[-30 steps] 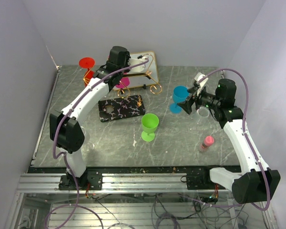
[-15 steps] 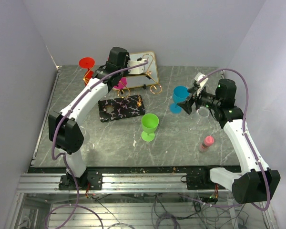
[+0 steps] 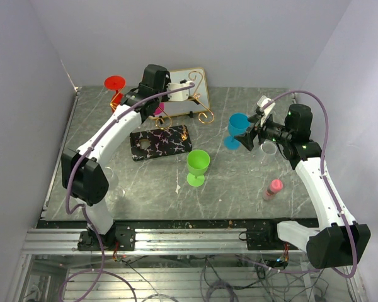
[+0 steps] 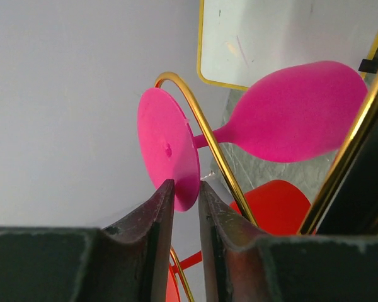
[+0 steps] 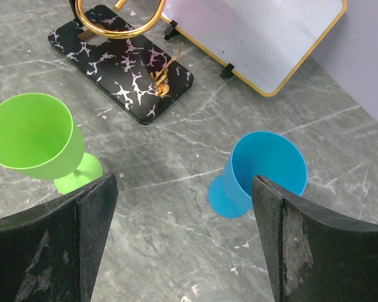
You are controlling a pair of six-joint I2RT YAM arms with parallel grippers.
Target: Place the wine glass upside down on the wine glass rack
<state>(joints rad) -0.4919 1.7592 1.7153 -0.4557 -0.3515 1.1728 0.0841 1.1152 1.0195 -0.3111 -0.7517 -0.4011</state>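
Left wrist: gripper (image 4: pixel 186 186) letting go of glass (image 4: pixel 291 116) foot.

No legible txt, labels or nos. in any view

Matt plastic wine glass (image 4: pixel 296 113), glossy metal rack (image 4: pixel 346 141)

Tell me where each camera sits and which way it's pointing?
Top external: above and behind the robot, looking down on the table; left arm and right arm show.
Left wrist: on left arm, facing along the left hand, which is letting go of the foot of the pink wine glass at the wine glass rack.
Right wrist: on right arm, facing down past the open right hand at the blue glass and green glass.
Shared: top and right wrist both show those glasses.
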